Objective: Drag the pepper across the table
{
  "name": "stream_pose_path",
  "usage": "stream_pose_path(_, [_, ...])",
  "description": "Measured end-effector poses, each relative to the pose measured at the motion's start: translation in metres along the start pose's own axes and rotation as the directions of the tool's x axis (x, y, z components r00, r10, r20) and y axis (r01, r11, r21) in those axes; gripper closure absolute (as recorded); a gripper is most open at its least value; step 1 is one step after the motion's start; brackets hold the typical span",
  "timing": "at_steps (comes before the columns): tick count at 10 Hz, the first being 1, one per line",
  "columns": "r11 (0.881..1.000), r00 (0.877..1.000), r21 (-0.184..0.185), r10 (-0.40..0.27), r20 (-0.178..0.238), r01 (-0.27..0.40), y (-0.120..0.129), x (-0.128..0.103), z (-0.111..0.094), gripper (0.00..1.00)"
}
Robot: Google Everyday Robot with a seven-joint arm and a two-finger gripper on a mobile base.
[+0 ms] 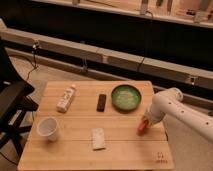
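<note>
The claw point(145, 121) sits low over the pepper point(142, 129) at centre right of the frame, near the tabletop's point(125, 147) right edge and below the green bowl point(126, 97), a pose apparently suited to sliding rather than lifting. Whether the claw is open or clamped cannot be told.

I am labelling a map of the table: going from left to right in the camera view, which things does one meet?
The white cup → white bottle → green bowl → pepper, with the pincer down at it near the right edge of the table. The black device and white packet overlap sideways, so they are left out.
</note>
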Motion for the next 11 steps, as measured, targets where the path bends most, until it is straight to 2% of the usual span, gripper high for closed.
stream_pose_path(11, [1.0, 1.0, 0.007, -0.003, -0.002, 0.003, -0.001, 0.022, -0.002, 1.0])
